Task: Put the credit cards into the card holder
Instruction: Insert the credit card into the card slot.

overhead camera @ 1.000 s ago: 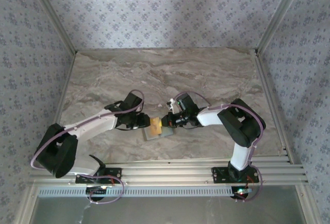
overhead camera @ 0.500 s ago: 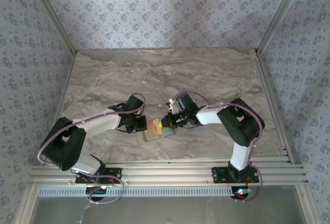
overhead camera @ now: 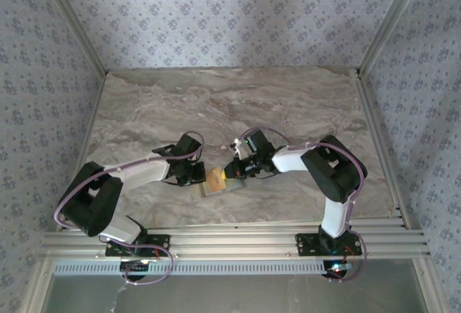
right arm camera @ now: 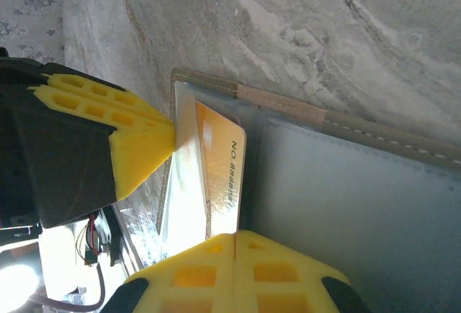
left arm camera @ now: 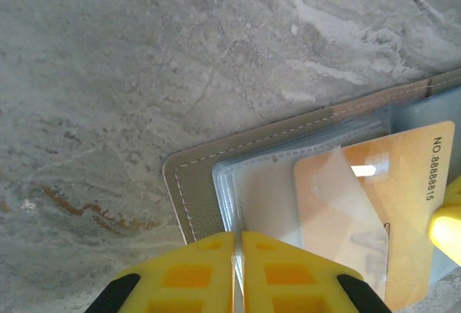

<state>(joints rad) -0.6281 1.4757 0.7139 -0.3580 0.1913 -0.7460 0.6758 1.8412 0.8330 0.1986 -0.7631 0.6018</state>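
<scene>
Since a second ago the left hand (overhead camera: 197,176) has crept closer to the card holder (overhead camera: 216,188) and its arm has folded in toward the holder, while the right hand (overhead camera: 230,172) has barely shifted. The holder lies open and flat on the gray marbled surface (left arm camera: 108,75), with wide open stone beyond its far edge and to both sides. A narrower band separates its near edge from the metal rails (overhead camera: 238,237). At the holder's left edge, the left hand has its yellow fingers pressed together on the rim of a clear pocket (left arm camera: 266,191). Reaching in from the holder's right, the right hand is closed on the end of an orange credit card (left arm camera: 403,176), which lies slanted over the holder's left half, partly under clear film. The card reads "NO" and a run of digits, mostly eights, ending 815. The holder's outside is matte gray-olive with white stitching (left arm camera: 180,205) and rounded corners. A tan strip (right arm camera: 281,103) interrupts the border along one edge, and the inside is smooth pale blue-gray.
</scene>
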